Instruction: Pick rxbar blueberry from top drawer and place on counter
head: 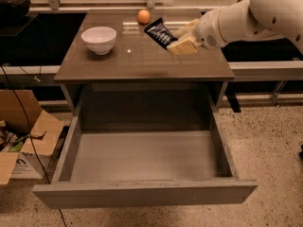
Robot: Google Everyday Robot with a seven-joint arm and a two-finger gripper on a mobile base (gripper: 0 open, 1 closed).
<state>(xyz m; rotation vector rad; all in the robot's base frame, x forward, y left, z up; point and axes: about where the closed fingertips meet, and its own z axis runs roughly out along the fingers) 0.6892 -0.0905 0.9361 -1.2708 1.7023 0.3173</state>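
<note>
Placing step: the tan jaws, upper right of centre, start to release the dark-wrapped flat snack bar [159, 32] over the glossy grey-brown bench [142, 60]. Next, probably: let it go fully. The wide grey drawer [142, 196] stands open below.

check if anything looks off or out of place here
Nothing is spilled or damaged. Two things are simply unfinished: the top drawer stands wide open, and the rxbar blueberry is tilted in the opening gripper over the counter, not yet laid down.

Speckled terrazzo floor [267, 143], an open cardboard box [26, 131] at left, a pale rail [267, 70] behind.
</note>
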